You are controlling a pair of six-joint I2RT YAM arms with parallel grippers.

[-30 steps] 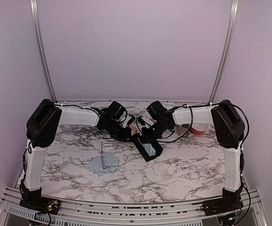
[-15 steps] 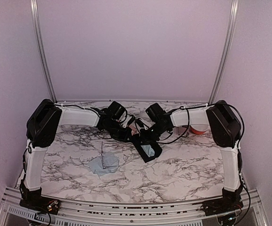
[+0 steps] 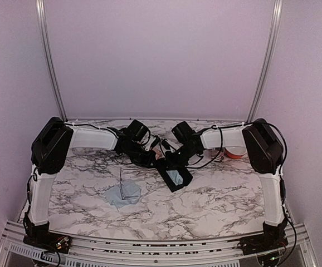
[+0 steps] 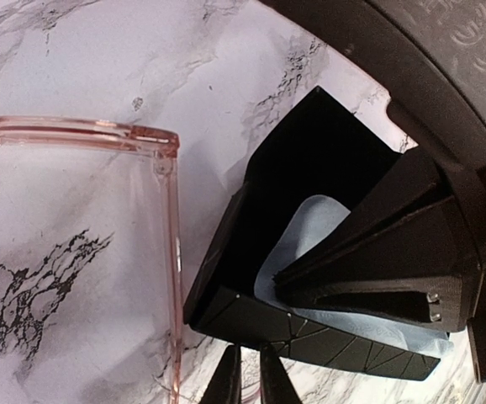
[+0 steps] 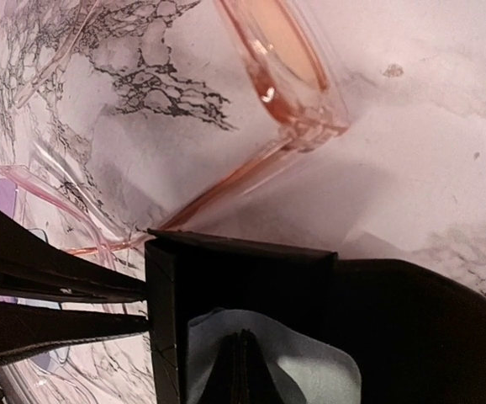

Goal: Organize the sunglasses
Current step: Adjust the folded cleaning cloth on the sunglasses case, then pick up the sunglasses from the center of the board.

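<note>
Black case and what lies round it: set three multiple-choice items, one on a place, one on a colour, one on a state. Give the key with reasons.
1. The pink-framed sunglasses lie:
A. in the black case
B. on the marble table beside the case
C. in the air, held in a tool

2. The cloth inside the case is:
A. pale blue
B. red
C. yellow

3. The right tool is:
A. wide open
B. clamped on the sunglasses
C. shut, tips on the cloth

Key:
1 B: the left wrist view shows the frame on the marble next to the case.
2 A: both wrist views show the cloth as pale blue.
3 C: the right wrist view shows its fingers together on the cloth.
</note>
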